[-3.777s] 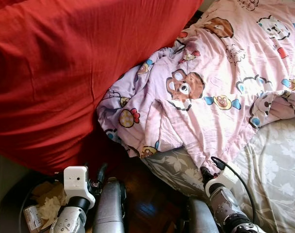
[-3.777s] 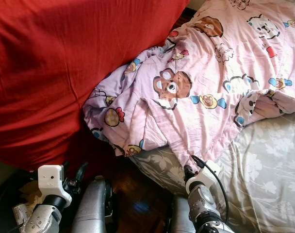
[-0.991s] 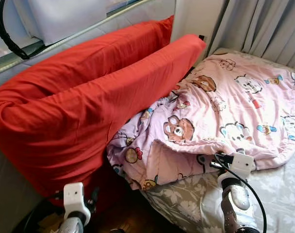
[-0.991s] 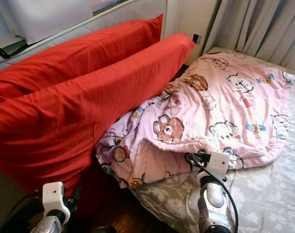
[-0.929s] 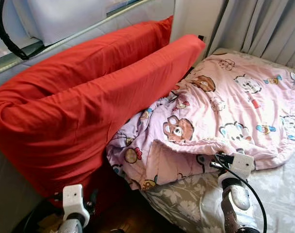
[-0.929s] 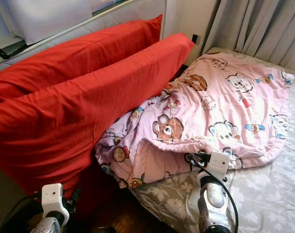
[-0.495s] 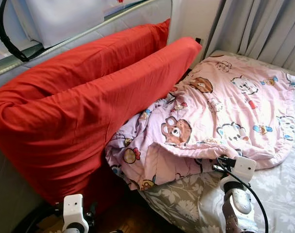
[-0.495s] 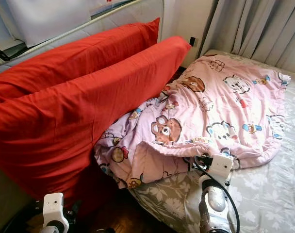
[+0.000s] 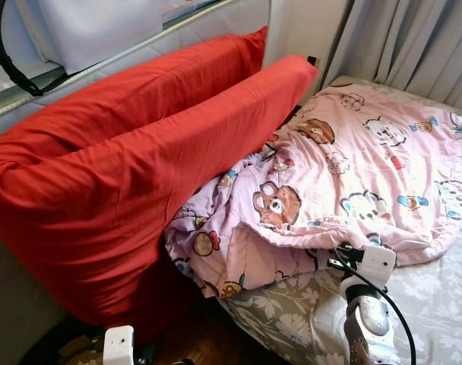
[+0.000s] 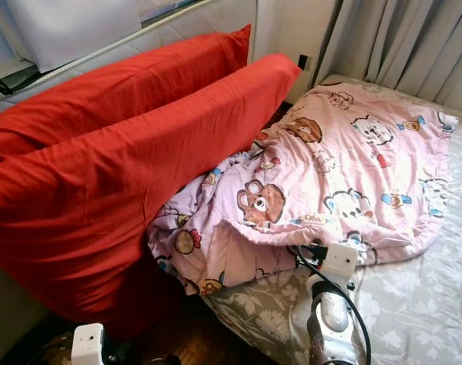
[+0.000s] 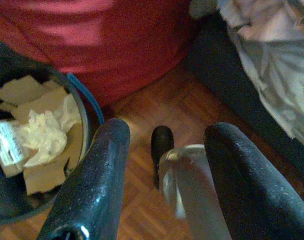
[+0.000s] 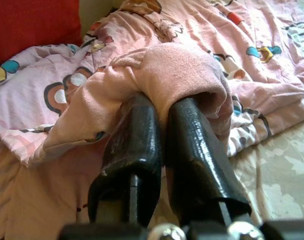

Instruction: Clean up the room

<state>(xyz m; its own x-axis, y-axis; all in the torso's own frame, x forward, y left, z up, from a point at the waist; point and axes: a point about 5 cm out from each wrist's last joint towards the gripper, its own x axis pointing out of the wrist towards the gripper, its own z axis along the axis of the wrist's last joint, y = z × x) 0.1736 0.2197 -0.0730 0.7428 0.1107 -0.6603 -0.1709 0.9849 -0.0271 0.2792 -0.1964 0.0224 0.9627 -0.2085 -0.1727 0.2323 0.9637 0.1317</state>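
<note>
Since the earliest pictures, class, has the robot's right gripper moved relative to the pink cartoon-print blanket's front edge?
Cannot tell: the camera has tilted up. The right gripper is at the pink cartoon-print blanket's front edge, pinching a fold now.

head views: daylight falling bright on the red pillows (image 9: 140, 152) and pink blanket (image 9: 352, 167), sharp | floor gap below lying in deep shadow | left wrist view: showing dim, soft, murky colour | right wrist view: evenly lit, near fingers (image 12: 137, 150) blurring slightly

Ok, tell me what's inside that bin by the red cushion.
The bin holds torn cardboard pieces, crumpled white paper and a small printed packet. Whatever lies beneath them is covered.
</note>
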